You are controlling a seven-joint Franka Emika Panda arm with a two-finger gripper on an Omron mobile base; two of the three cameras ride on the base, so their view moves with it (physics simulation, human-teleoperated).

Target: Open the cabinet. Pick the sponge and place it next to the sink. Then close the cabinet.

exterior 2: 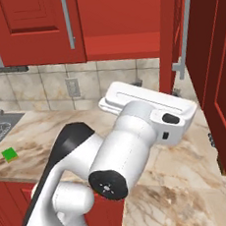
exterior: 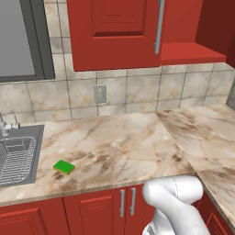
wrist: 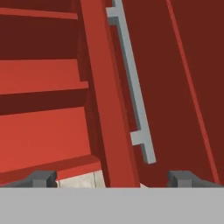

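So the jaws [wrist: 111, 178] sit right up at the edge of the open right door [wrist: 109, 96] of the cabinet [exterior: 114, 32], spread wide, with the door's edge running up between the two tips and nothing pinched. The silver bar handle [wrist: 131, 83] is just past them on the door's face. The left door [exterior 2: 32, 27] is shut.

Looks to me like we're on the last step: closing up. The sponge [exterior: 64, 167] is already down on the worktop [exterior: 137, 142], green side up, just beside the sink [exterior: 18, 156] and not touching its rim. So the pick and place seems done. The next move is probably to push or hook that door and swing it back toward the frame. It'll need contact on the door's outer face or the handle, not the thin edge, or the tips could slip off.

Further back: marbled tan worktop wrapping around a corner, tiled backsplash with a wall outlet [exterior: 99, 93], wire rack inside the basin and a small faucet [exterior: 5, 123] at its rim, low red cabinets [exterior: 92, 211] below. There's a dark-framed window [exterior: 20, 39] above the sink.
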